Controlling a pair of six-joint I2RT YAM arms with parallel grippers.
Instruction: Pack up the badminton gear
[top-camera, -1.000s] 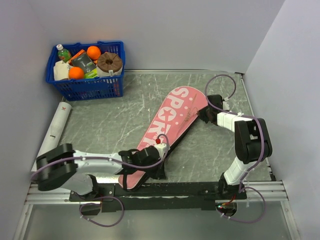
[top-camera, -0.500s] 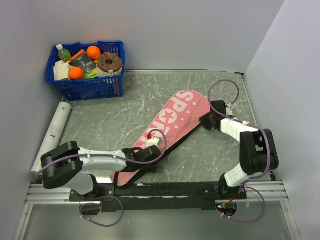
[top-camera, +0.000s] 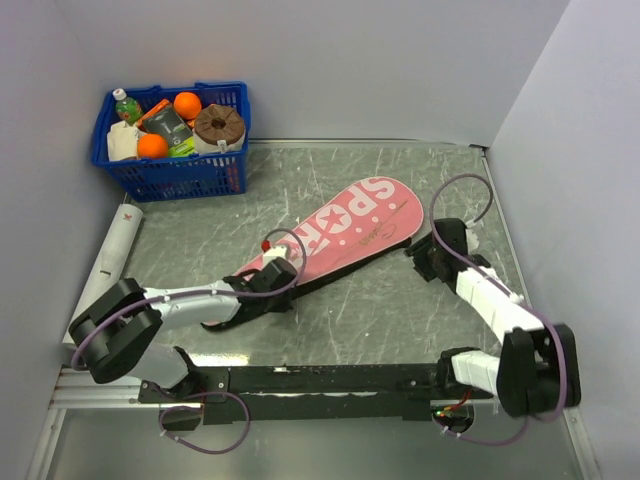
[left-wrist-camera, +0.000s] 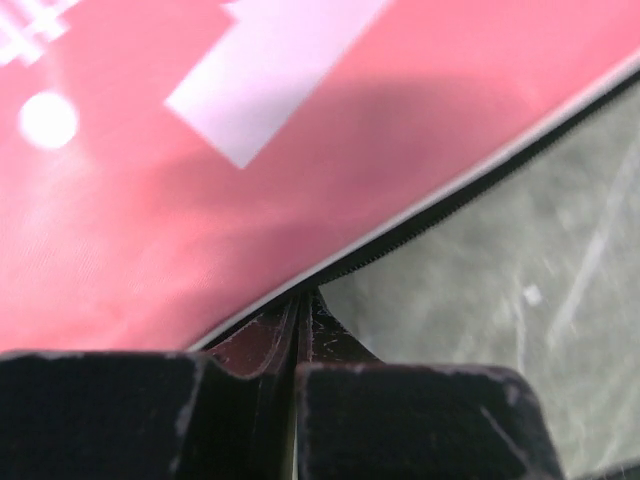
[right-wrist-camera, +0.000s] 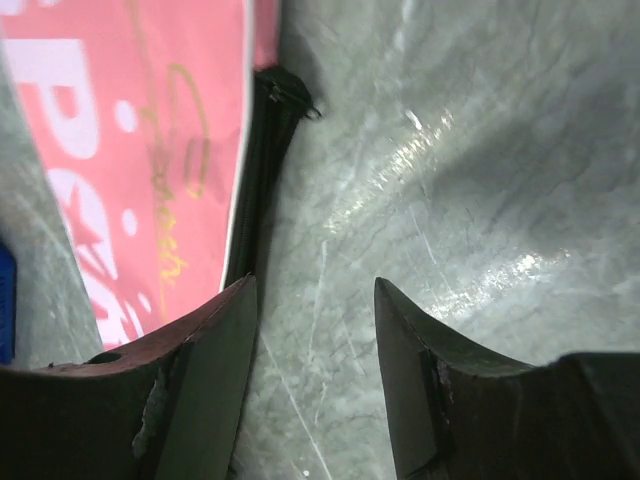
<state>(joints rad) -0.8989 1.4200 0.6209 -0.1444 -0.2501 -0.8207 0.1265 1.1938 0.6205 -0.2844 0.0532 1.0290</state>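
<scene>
pink case (top-camera: 350, 226) edge pinched in left jaws; just beside parted right jaws

The overhead camera is looking down from above the near edge over the whole scratched grey tabletop (top-camera: 400, 310). The left wrist camera is pressing close against the near-left end of the pink racket-shaped fabric case (top-camera: 350, 230) (left-wrist-camera: 200, 200) (right-wrist-camera: 100, 150), and the right wrist camera is looking low past its right edge; all three are sharing that case.
</scene>
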